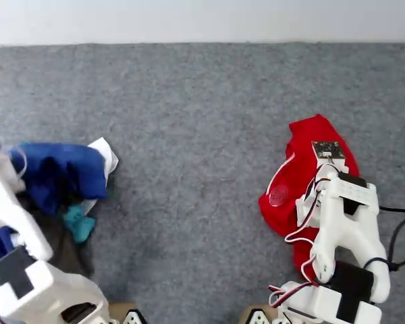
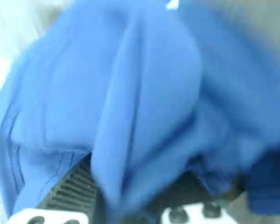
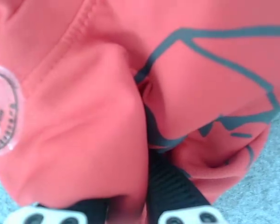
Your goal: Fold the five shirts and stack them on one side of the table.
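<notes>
Right gripper (image 3: 141, 161): I read it clamped on the red shirt (image 1: 300, 175), bunched at the table's (image 1: 189, 115) right side. Left gripper (image 2: 126, 186) pinches the blue shirt (image 1: 61, 172), on a heap of clothes (image 1: 77, 223) at the left edge.

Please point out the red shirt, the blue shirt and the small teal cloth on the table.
red shirt (image 1: 293, 169): high view, cloth above its round patch.
blue shirt (image 1: 61, 172): high view, middle of the bundle.
teal cloth (image 1: 77, 224): high view, its middle.
</notes>
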